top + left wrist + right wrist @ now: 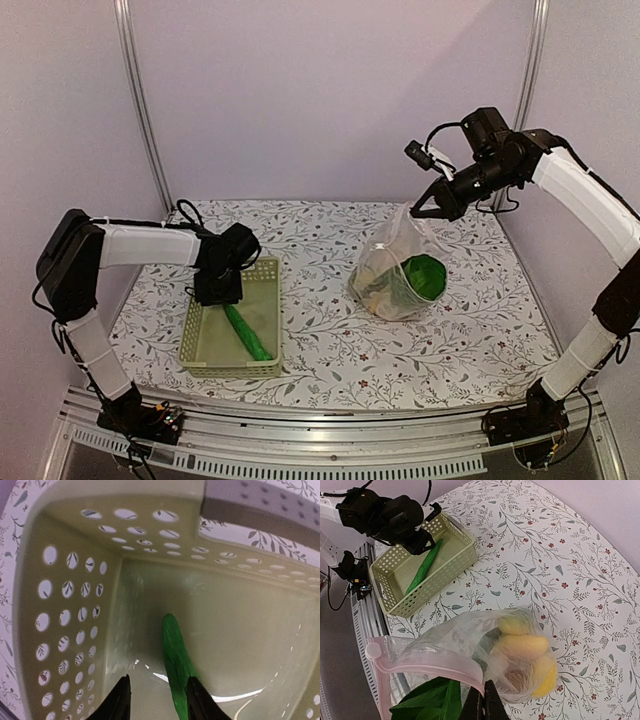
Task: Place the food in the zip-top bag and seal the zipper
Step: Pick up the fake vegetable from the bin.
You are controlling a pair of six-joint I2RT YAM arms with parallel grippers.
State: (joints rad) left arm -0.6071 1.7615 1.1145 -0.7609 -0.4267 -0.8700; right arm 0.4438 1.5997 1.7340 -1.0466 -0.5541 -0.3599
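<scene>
The clear zip-top bag (392, 272) stands mid-table right, holding yellow food pieces (525, 645) and green bok choy leaves (424, 274). My right gripper (422, 210) is shut on the bag's pinkish zipper strip (420, 667) and holds the mouth up; in the right wrist view its shut fingertips (483, 700) pinch the rim. The long green cucumber (247, 333) lies in the pale green basket (203, 355). My left gripper (157, 700) is open low inside the basket; the cucumber (176, 655) lies against the right finger's inner side, not gripped.
The basket's perforated walls (70, 625) close in on the left gripper at left and far side. The floral tablecloth (320, 330) lies between basket and bag. Frame posts stand at the back corners.
</scene>
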